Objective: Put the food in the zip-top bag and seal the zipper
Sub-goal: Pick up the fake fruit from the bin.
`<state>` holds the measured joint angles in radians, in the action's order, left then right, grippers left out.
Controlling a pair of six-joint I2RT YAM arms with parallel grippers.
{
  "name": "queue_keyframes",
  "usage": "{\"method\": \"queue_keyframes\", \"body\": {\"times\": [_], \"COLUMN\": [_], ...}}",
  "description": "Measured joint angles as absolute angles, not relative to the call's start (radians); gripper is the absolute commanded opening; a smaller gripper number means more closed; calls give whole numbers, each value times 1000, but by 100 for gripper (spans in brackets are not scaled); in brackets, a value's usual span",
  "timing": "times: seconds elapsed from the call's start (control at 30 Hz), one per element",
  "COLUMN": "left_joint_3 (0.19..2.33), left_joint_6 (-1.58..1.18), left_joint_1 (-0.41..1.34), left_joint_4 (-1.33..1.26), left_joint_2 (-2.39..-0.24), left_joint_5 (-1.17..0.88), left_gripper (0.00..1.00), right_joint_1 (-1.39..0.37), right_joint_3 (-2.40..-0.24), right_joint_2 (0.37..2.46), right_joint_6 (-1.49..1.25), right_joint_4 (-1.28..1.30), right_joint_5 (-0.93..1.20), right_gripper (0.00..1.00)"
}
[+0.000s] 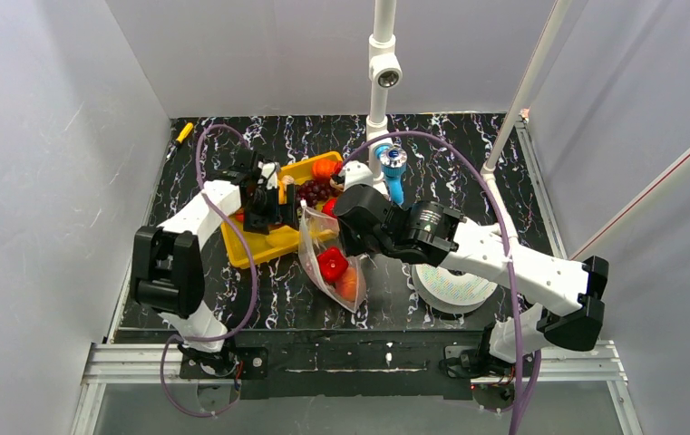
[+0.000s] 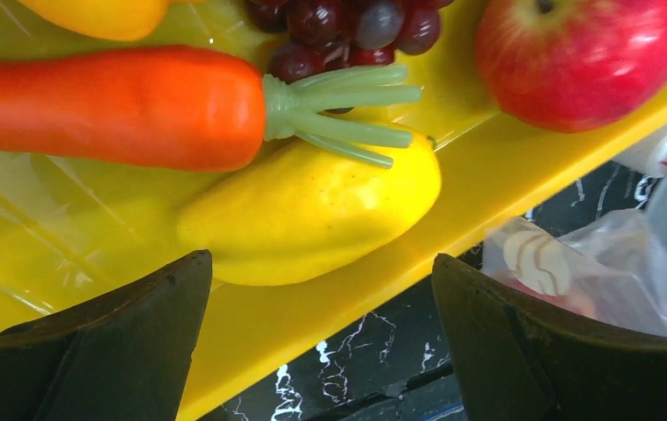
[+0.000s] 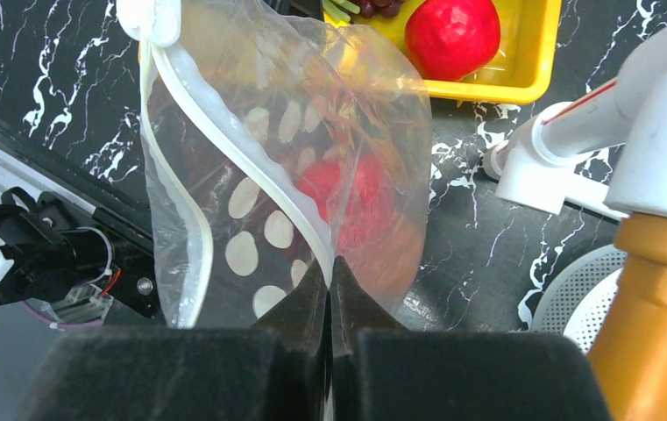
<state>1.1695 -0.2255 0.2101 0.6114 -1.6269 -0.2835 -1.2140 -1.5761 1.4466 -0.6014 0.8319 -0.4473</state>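
The zip-top bag (image 1: 327, 272) hangs mouth-up from my right gripper beside the yellow tray (image 1: 273, 243). A red pepper (image 1: 332, 263) and a peach (image 1: 350, 285) are inside it. My right gripper (image 3: 331, 263) is shut on the bag's white zipper strip (image 3: 224, 145) and holds the mouth open; red food (image 3: 347, 197) shows through the plastic. My left gripper (image 2: 321, 263) is open and empty just above the tray's rim (image 2: 505, 167), over a yellow pepper (image 2: 312, 206). A carrot (image 2: 110, 105), grapes (image 2: 347, 22) and a red apple (image 2: 584, 57) also lie in the tray.
A round white spool disc (image 1: 454, 285) lies right of the bag under my right arm. A blue toy (image 1: 393, 172) and the white camera pole (image 1: 379, 91) stand behind the tray. A yellow marker (image 1: 183, 132) lies at the far left.
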Motion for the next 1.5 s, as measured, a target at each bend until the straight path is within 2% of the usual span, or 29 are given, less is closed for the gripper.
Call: {"method": "queue_keyframes", "body": {"times": [0.5, 0.63, 0.7, 0.8, 0.87, 0.93, 1.0, 1.1, 1.23, 1.37, 1.5], "left_joint_3": [1193, 1193, 1193, 1192, 1190, 1185, 1184, 1184, 1184, 1184, 1177], "left_joint_6": [-221, -222, -224, -225, -225, -226, -223, -219, -221, -226, -242], "left_joint_1": [210, 208, 207, 207, 207, 207, 207, 207, 207, 207, 208], "left_joint_4": [666, 653, 643, 630, 625, 616, 611, 604, 602, 591, 529], "left_joint_2": [-1758, -1764, -1764, -1761, -1757, -1746, -1735, -1728, -1728, -1732, -1751], "left_joint_5": [-298, -337, -366, -397, -407, -412, -420, -438, -460, -493, -534], "left_gripper": [98, 89, 80, 72, 61, 58, 62, 80, 90, 92, 87], "right_joint_1": [-1214, -1214, -1214, -1214, -1214, -1214, -1214, -1214, -1214, -1214, -1214], "right_joint_3": [-1556, -1552, -1547, -1542, -1541, -1540, -1540, -1540, -1540, -1540, -1540], "right_joint_2": [1453, 1448, 1443, 1437, 1435, 1434, 1433, 1433, 1433, 1433, 1435], "right_joint_6": [-603, -605, -606, -609, -611, -614, -618, -620, -621, -621, -621], "right_joint_4": [805, 802, 798, 793, 791, 789, 788, 786, 785, 784, 783], "right_joint_5": [-440, -437, -435, -431, -429, -426, -423, -419, -416, -414, -412], "right_gripper": [1, 1, 1, 1, 1, 1, 1, 1, 1, 1, 1]}}
